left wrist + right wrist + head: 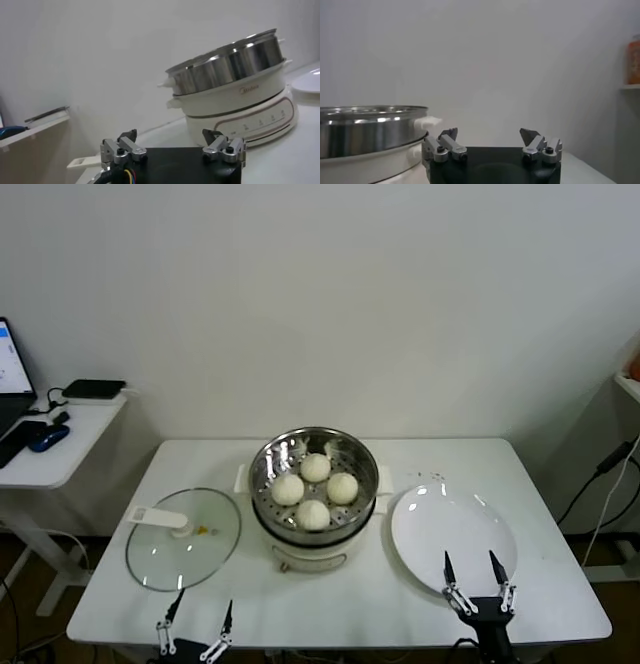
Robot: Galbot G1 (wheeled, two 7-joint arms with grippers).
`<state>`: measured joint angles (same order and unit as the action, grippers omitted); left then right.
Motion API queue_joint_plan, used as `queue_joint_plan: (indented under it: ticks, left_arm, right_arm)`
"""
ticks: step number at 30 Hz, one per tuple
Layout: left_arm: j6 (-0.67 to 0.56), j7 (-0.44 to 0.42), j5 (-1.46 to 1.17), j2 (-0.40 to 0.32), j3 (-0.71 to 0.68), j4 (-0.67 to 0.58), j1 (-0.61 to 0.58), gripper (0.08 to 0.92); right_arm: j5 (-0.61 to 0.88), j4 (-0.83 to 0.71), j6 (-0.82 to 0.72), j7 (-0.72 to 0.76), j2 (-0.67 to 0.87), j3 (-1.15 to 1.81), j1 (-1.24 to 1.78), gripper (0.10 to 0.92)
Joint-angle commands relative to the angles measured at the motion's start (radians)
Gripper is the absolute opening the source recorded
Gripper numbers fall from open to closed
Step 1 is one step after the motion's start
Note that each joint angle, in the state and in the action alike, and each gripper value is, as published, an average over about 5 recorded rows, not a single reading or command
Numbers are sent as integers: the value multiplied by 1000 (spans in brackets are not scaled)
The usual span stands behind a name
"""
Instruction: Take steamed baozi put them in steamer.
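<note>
Right gripper (470,558) spread wide, holding nothing, at the near edge of the white plate (440,519); left gripper (200,609) likewise wide and holding nothing, low at the table's near edge by the glass lid (205,559), both bodies cut off below. Four steamed baozi (314,490) counted inside the steamer (270,484) at table centre. From both wrists only steel wall visible, buns hidden.

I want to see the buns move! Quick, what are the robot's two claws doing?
Left claw: open, holding nothing, near the flat glass lid.
Right claw: open, holding nothing, over the round white plate.
</note>
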<state>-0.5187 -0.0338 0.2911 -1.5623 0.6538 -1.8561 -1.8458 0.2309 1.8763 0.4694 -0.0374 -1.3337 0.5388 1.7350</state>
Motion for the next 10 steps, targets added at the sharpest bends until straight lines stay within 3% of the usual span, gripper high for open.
queue_joint_plan:
  ticks: [1, 10]
  left_arm:
    - [1, -8, -29, -6, -7, -12, -3, 823]
    - [2, -17, -52, -12, -8, -17, -2, 823]
  right_arm:
    - [-22, -25, 45, 4, -40, 7, 14, 823]
    - [-28, -23, 32, 6, -36, -2, 0, 823]
